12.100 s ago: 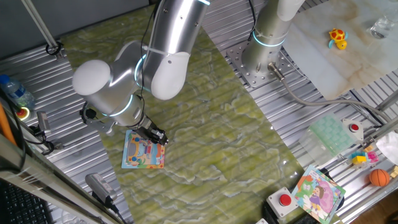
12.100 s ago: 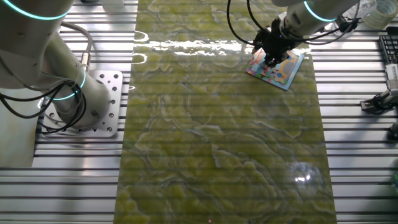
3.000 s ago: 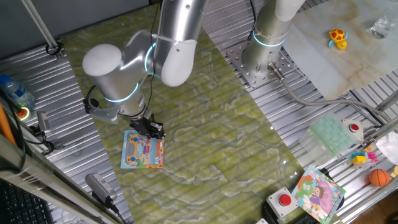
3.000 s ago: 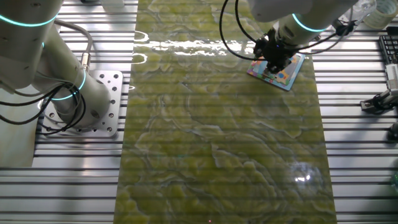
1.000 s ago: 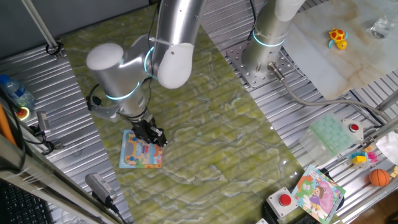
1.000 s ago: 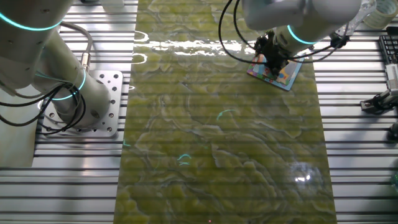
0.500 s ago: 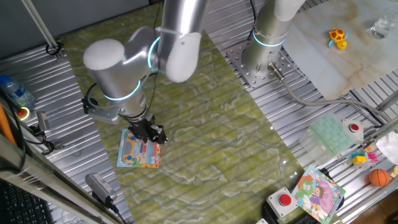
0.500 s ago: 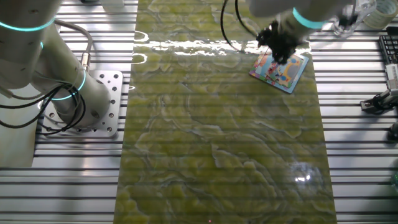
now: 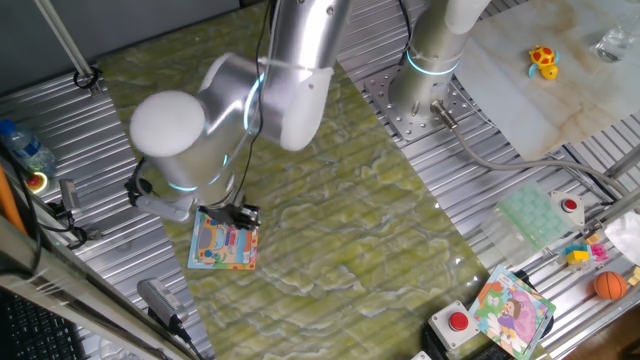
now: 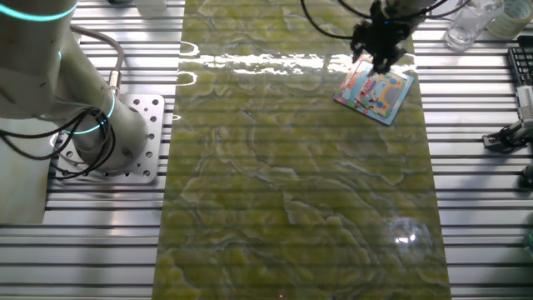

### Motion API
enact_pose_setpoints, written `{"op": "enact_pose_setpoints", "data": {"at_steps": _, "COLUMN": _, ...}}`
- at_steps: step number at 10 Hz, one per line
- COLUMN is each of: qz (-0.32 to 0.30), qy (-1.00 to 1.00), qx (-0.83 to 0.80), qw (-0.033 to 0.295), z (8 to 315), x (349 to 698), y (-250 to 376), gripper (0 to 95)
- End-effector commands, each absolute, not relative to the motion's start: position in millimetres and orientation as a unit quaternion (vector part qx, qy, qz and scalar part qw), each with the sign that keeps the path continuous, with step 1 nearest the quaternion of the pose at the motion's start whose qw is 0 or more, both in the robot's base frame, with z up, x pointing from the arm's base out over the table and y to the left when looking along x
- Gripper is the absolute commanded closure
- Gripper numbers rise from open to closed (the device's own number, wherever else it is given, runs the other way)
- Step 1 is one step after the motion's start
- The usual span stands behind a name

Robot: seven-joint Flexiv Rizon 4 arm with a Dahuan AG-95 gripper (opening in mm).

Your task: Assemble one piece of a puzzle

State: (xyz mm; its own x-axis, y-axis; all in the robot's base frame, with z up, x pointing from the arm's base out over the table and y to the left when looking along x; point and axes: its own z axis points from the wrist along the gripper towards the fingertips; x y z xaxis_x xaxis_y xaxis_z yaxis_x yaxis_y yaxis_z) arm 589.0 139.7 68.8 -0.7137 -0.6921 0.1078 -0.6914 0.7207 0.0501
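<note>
Green-and-yellow marbled matting (image 9: 330,200) covers the middle of the slatted metal table (image 9: 480,190), and the puzzle (image 9: 222,245) lies flat on it near one edge, its light-blue border framing a picture in orange, pink and yellow. The silver arm (image 9: 290,70) bends down over that spot, and the black gripper (image 9: 243,213) sits at the board's upper corner in one fixed view; in the other fixed view the gripper (image 10: 381,50) appears just above the top edge of the puzzle (image 10: 376,93), which lies slightly turned on the mat. The fingers are small and dark against the board, but they are partly spread; I cannot tell whether they touch the board. The piece cannot be made out as a separate thing in either view; whether it is between the fingers or already lying within the picture is not visible. Off the mat, a second board with a purple-and-green picture (image 9: 512,308) rests near the table's corner, beside a red button (image 9: 458,322), an orange ball (image 9: 609,285) and a pale green tray (image 9: 531,215). A small yellow toy (image 9: 543,60) sits on the light sheet beyond the second arm's base (image 9: 425,100).
</note>
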Motion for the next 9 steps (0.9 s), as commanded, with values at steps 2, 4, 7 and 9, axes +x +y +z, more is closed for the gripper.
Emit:
{"op": "enact_pose_setpoints", "data": {"at_steps": 2, "qz": -0.013, "qy": -0.929, "qx": 0.365, "qw": 0.052, "z": 71, "x": 599, "y": 114, "gripper": 57.0}}
{"op": "enact_pose_setpoints", "data": {"at_steps": 4, "qz": -0.029, "qy": -0.935, "qx": 0.352, "qw": 0.039, "z": 62, "x": 602, "y": 107, "gripper": 57.0}}
{"op": "enact_pose_setpoints", "data": {"at_steps": 7, "qz": -0.040, "qy": -0.935, "qx": 0.352, "qw": 0.023, "z": 39, "x": 603, "y": 102, "gripper": 38.0}}
{"op": "enact_pose_setpoints", "data": {"at_steps": 9, "qz": -0.048, "qy": -0.934, "qx": 0.352, "qw": 0.021, "z": 28, "x": 602, "y": 102, "gripper": 38.0}}
